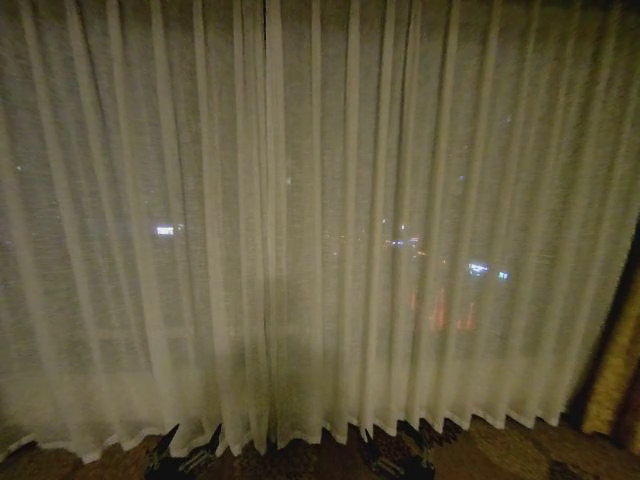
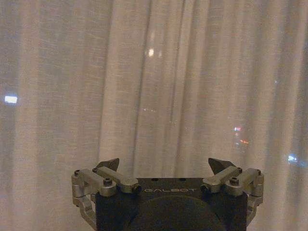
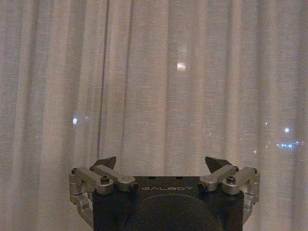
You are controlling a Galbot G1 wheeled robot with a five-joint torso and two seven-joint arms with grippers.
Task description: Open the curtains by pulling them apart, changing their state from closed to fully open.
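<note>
The curtains (image 1: 320, 220) hang closed across the whole window, two sheer cream panels with many pleats. Their edges meet at an overlapping fold (image 1: 270, 250) a little left of centre. City lights glow through the fabric. Low in the head view, at the hem, my left gripper (image 1: 188, 452) sits just left of that fold and my right gripper (image 1: 400, 452) to its right. From the left wrist, the left gripper (image 2: 163, 164) is open, facing the curtain (image 2: 159, 86) with nothing between its fingers. The right gripper (image 3: 161, 162) is likewise open in front of the curtain (image 3: 163, 86), apart from it.
A heavy gold-brown patterned drape (image 1: 615, 370) hangs at the far right edge. Dark patterned carpet (image 1: 500, 455) shows below the hem.
</note>
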